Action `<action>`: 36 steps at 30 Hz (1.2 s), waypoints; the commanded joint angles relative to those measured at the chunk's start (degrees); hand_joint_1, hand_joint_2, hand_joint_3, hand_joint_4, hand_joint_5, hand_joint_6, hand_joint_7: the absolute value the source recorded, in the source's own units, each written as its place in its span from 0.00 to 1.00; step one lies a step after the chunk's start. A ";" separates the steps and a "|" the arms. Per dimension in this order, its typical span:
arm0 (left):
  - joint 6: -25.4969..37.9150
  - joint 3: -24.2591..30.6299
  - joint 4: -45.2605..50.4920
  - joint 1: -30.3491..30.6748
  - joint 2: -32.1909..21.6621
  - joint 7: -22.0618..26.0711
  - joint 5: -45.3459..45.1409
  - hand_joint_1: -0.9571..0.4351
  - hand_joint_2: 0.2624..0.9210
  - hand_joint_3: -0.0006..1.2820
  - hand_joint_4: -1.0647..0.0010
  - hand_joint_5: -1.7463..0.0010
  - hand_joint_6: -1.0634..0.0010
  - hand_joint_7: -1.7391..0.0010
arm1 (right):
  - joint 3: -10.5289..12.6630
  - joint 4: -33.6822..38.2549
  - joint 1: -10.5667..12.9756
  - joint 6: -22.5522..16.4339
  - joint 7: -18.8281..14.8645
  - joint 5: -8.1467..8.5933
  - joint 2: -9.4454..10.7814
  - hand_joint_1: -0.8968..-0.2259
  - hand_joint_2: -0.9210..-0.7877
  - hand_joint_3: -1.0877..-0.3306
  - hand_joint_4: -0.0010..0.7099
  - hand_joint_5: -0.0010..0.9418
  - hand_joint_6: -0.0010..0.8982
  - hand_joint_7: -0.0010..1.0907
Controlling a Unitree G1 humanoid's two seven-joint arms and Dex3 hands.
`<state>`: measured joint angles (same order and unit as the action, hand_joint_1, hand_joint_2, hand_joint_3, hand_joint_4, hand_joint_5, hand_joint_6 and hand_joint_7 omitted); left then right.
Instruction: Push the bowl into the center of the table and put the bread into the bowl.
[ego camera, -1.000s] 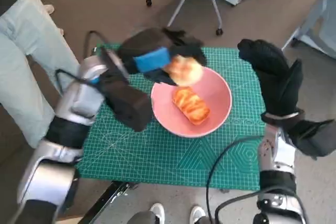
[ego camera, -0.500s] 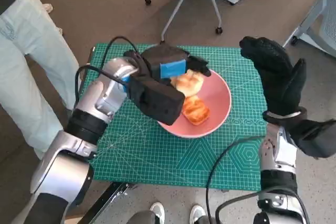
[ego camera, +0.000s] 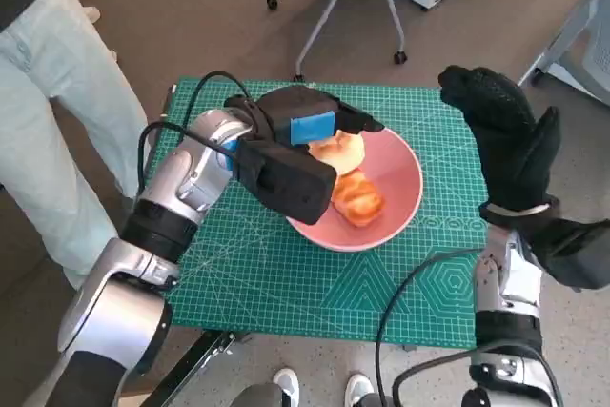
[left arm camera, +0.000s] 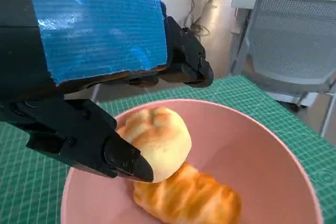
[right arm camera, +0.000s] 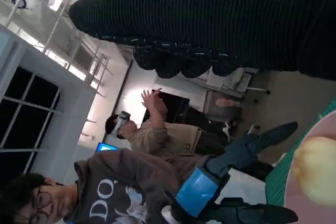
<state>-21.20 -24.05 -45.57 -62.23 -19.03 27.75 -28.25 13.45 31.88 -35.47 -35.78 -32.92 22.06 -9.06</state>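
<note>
Hovering over the pink bowl [ego camera: 381,188], the left hand [ego camera: 305,126] opens to release a round bun [left arm camera: 157,140], which leans on a glazed pastry [left arm camera: 191,198]. Nudged carelessly, it could roll off that pastry. The right hand [ego camera: 505,140] hangs spread, empty.

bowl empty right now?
No. The pink bowl holds a glazed pastry, and the left hand is letting go of a round bun on it.

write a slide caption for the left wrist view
Left hand releases a round bread roll into the pink bowl, beside a glazed pastry already inside.
</note>
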 commanded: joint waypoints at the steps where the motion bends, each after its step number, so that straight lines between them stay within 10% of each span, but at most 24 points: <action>1: 0.26 2.47 -1.54 -2.21 0.15 5.19 4.59 0.56 0.90 0.00 0.75 1.00 0.61 1.00 | 0.19 0.56 0.81 0.86 0.44 -0.39 -0.64 0.32 0.00 0.46 0.29 0.01 0.14 0.40; 12: 9.45 11.51 6.73 0.53 -1.77 12.41 16.32 0.56 0.89 0.00 0.84 1.00 0.72 1.00 | -0.24 0.11 0.22 1.03 0.46 -0.49 -0.19 0.33 0.00 0.45 0.29 0.00 0.14 0.39; 23: 1.54 26.85 20.83 13.21 4.58 5.32 36.05 0.54 0.92 0.01 0.83 0.99 0.73 1.00 | -0.82 -3.53 -0.34 2.46 1.76 -0.86 -0.29 0.35 0.00 0.45 0.29 0.00 0.14 0.39; 36: -4.45 31.03 23.09 18.48 10.13 -0.75 41.75 0.36 1.00 0.10 0.84 1.00 0.71 0.98 | -1.58 -7.27 -1.17 3.70 3.46 -1.66 -0.12 0.35 0.00 0.43 0.30 0.01 0.13 0.41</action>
<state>-23.98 6.46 -23.69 -44.30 -9.45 28.76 13.75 12.14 24.76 -37.00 -32.86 -30.09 21.03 -8.94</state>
